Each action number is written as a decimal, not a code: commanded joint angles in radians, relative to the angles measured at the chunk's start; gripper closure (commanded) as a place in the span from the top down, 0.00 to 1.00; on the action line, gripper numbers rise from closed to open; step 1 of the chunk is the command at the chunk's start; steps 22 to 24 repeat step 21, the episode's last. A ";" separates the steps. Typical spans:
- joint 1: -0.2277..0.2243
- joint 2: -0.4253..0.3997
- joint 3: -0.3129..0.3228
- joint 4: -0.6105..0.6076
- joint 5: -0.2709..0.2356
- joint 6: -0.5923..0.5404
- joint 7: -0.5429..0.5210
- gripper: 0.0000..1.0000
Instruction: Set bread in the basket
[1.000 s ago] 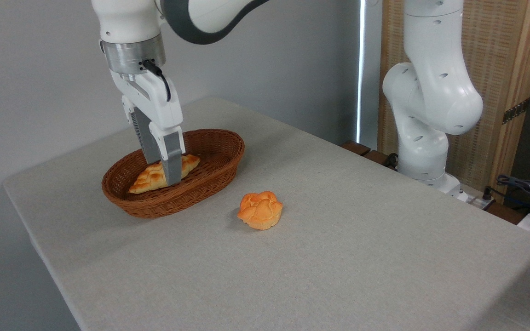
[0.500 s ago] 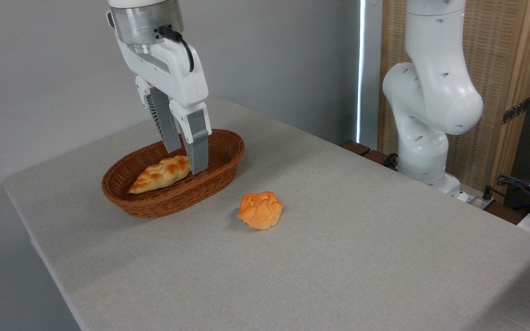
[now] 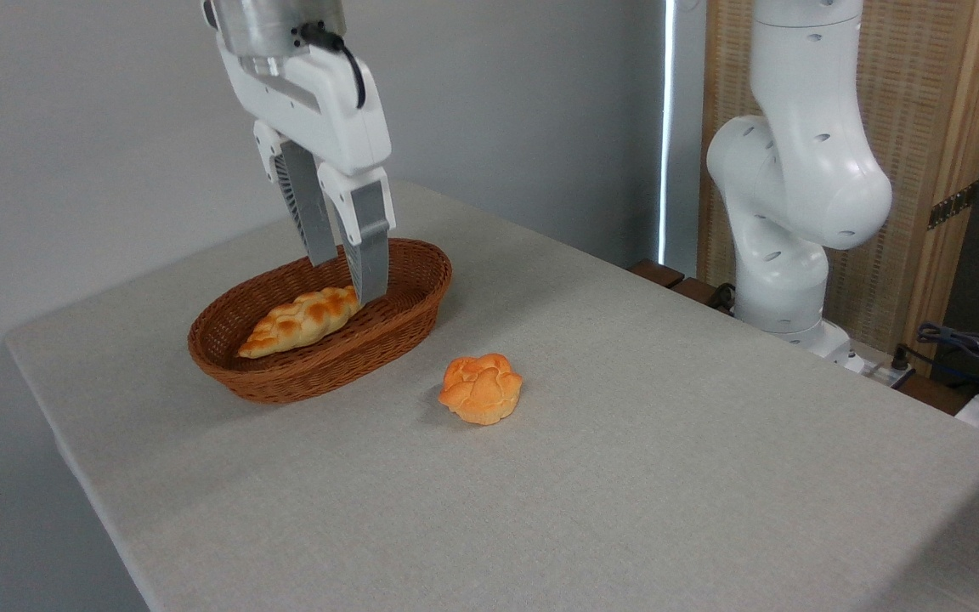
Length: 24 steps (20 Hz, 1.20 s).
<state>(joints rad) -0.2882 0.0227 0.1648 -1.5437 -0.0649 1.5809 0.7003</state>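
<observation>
The bread, a long braided loaf with toasted ridges, lies inside the oval brown wicker basket at the table's back left. My gripper hangs open above the basket's right half, fingers pointing down with nothing between them. The near fingertip covers the loaf's right tip in the picture; the gripper is lifted clear of the loaf.
A small round lumpy orange bun sits on the grey table to the right of the basket. The arm's white base stands at the table's far right edge, with cables beyond it.
The gripper moved off the bread, which stays in the basket, and rose up and to the right, away from the loaf.
</observation>
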 commanded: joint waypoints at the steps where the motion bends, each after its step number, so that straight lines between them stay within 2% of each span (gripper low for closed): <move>1: 0.114 -0.032 -0.104 0.002 0.013 -0.024 0.018 1.00; 2: 0.133 -0.033 -0.116 0.002 0.013 -0.024 0.016 1.00; 5: 0.139 -0.032 -0.114 0.002 0.013 -0.024 0.018 1.00; 8: 0.139 -0.032 -0.117 -0.001 0.072 -0.019 0.018 1.00; 24: 0.139 -0.021 -0.117 -0.003 0.071 -0.015 0.015 1.00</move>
